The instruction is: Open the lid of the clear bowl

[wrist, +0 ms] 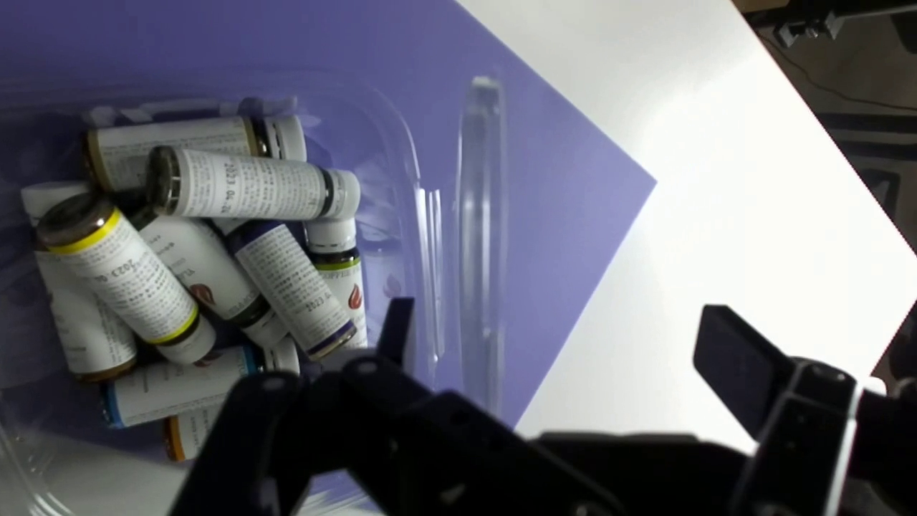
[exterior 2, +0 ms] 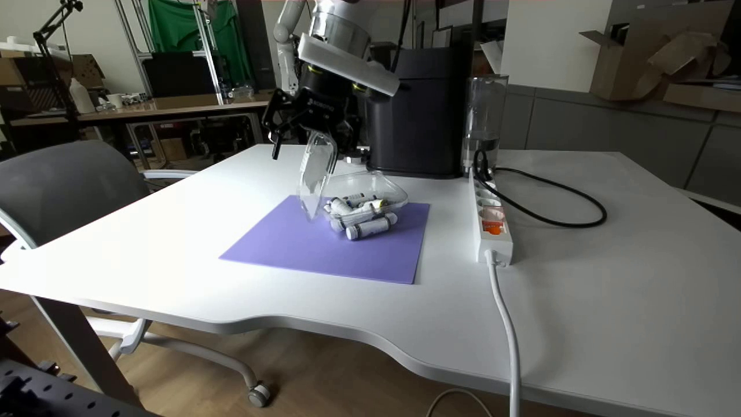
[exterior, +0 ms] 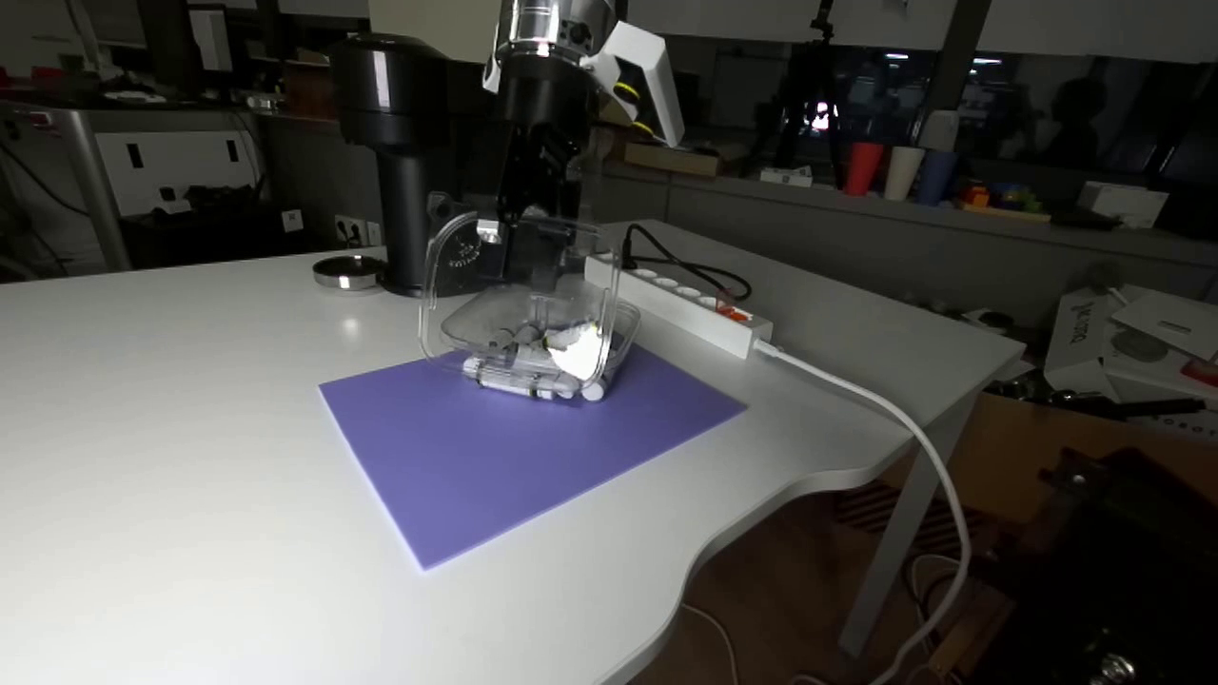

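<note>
The clear bowl [exterior: 623, 335] sits on a purple sheet and shows several white-labelled small bottles. It is also in an exterior view [exterior 2: 385, 188] and at the left of the wrist view [wrist: 402, 125]. The see-through lid [exterior 2: 317, 171] stands nearly upright along one side of the bowl; in the wrist view it [wrist: 481, 236] shows almost edge-on. In an exterior view the lid [exterior: 521, 276] faces the camera. My gripper [wrist: 557, 312] is open, its fingers wide apart, above the lid's upper edge, which lies nearer one finger. Whether that finger touches it I cannot tell.
A purple sheet [exterior 2: 324, 255] lies under the bowl. A white power strip [exterior 2: 492, 229] with a black cable [exterior 2: 556, 222] lies beside it. A black machine [exterior: 404, 171] and a clear tank [exterior 2: 485, 116] stand behind. A round metal dish [exterior: 349, 274] is near the machine.
</note>
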You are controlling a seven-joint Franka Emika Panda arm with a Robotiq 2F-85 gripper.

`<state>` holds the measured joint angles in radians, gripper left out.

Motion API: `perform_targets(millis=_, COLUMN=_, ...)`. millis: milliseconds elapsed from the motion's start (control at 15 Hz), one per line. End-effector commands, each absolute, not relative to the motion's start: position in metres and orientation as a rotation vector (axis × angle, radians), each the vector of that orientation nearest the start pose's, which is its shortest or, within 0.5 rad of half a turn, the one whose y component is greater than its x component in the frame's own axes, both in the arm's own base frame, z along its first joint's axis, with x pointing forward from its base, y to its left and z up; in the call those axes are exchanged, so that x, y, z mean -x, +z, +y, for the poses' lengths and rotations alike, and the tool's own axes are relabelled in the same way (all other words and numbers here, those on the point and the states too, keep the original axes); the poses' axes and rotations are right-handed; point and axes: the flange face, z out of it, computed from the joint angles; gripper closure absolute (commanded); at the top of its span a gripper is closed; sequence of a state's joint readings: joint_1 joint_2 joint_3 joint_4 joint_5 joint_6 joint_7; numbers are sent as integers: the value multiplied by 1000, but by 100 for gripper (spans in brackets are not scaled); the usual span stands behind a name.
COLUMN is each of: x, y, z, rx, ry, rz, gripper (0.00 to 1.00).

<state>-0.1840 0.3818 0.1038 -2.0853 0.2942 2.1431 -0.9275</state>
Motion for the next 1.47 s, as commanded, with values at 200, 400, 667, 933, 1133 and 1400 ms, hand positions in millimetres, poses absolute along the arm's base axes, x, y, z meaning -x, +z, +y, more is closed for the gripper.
perform_targets(millis=200, x=-543, y=240, z=-7, rx=2824, ry=276, rz=-838, gripper=0)
perform_targets(millis=400, x=-542, y=250, z=6, rx=2899, ry=282, rz=-791, gripper=0)
perform_targets(millis=667, x=-538, y=262, z=23, rx=2991, ry=292, rz=-760, gripper=0)
perform_targets(millis=933, x=-531, y=268, z=36, rx=3110, ry=310, rz=-717, gripper=0)
perform_targets(millis=1133, x=-526, y=269, z=43, rx=3179, ry=336, rz=-686, gripper=0)
perform_targets(millis=1400, x=-522, y=268, z=51, rx=3132, ry=405, rz=-726, gripper=0)
